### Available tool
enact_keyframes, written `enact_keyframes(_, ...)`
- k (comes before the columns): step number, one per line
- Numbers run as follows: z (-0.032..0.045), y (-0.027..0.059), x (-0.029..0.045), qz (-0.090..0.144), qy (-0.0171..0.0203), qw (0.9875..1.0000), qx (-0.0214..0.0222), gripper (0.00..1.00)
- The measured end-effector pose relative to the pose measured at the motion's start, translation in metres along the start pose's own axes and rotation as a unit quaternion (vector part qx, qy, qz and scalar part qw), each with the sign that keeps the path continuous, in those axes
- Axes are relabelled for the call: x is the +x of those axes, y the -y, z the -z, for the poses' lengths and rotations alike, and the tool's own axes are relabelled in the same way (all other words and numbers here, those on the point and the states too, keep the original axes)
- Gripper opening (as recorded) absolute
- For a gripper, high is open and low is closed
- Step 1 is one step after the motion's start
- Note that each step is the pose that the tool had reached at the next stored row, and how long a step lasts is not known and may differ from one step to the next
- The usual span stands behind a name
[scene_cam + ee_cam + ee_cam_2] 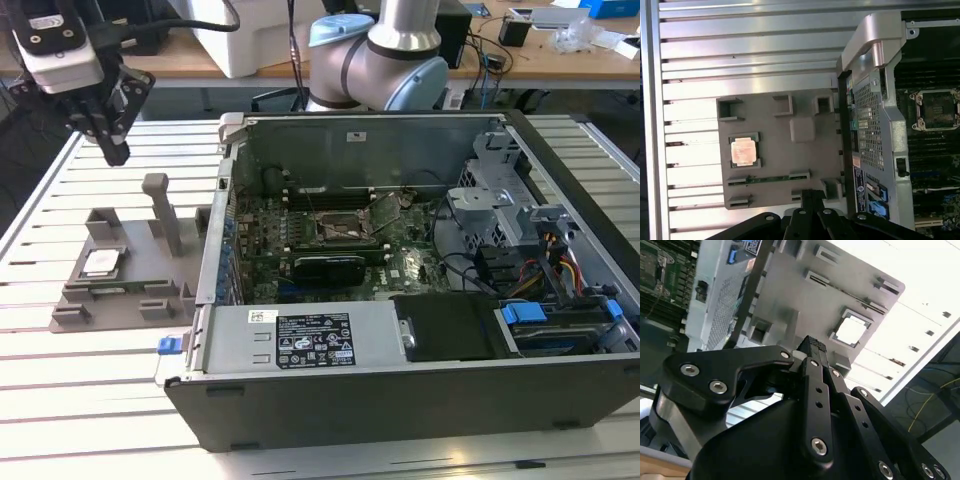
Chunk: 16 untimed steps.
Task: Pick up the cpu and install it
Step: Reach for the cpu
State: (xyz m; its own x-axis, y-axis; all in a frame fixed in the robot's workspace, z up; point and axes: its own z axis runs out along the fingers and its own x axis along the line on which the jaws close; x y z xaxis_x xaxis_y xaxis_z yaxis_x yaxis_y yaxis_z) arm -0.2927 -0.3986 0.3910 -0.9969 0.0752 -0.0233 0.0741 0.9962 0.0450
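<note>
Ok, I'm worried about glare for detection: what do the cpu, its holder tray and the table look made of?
The cpu: metal top plate, satin, catching a warm sheen. The holder tray: uniform matte grey, probably plastic. The table: bright ribbed slats with glints, likely aluminium.

Second wrist view: gripper (pixel 812 346) body covers the near part of the holder tray (pixel 805 300). The cpu (pixel 850 330) top glares white, no surface detail readable. First wrist view: gripper links run off the pic edge and hide the tray edge nearest them; case (pixel 875 125) cut off w/ much of its board. Exterior view: arm (pixel 385 60) cut at top, case corner cut at the exterior view's right.
</note>
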Motion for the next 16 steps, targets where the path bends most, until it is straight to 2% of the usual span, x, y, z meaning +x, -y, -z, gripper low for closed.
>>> enact_keyframes(6,-0.0006,0.0020,0.0259,0.000,0.0000,1.0000,0.0000,0.11)
enact_keyframes(8,-0.0008,0.0030,0.0401,0.000,0.0000,1.0000,0.0000,0.11)
enact_keyframes(12,-0.0011,0.0042,0.0553,0.000,0.0000,1.0000,0.0000,0.11)
enact_keyframes(14,-0.0013,0.0050,0.0681,0.000,0.0000,1.0000,0.0000,0.11)
enact_keyframes(16,-0.0014,0.0055,0.0740,0.000,0.0000,1.0000,0.0000,0.11)
